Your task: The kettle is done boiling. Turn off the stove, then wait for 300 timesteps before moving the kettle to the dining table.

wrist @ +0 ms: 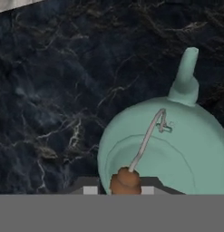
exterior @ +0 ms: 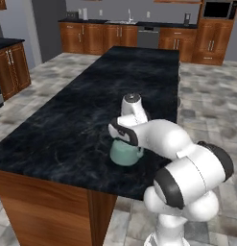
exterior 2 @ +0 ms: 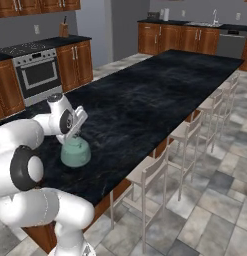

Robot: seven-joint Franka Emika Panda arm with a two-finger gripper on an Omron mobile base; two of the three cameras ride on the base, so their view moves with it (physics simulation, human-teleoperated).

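Observation:
The teal-green kettle [exterior: 124, 153] [exterior 2: 75, 153] [wrist: 181, 145] stands on the black marbled dining table [exterior: 62, 120] [exterior 2: 160, 95], near its front edge. My gripper [exterior 2: 71, 139] [wrist: 119, 190] comes down on it from above and is open around the brown top of the thin arched handle [wrist: 125, 180]. In the hand view the spout [wrist: 186, 77] points away from the fingers. My white forearm hides the kettle's top in the left base view. The stove [exterior 2: 22, 48] sits in the wall counter at the far left, well away from the arm.
Several pale stools [exterior 2: 192, 131] line the table's right side. Wood cabinets with a sink [exterior: 121, 32] run along the back wall, and another cabinet [exterior: 12, 65] stands at the left. The table top stretches bare beyond the kettle.

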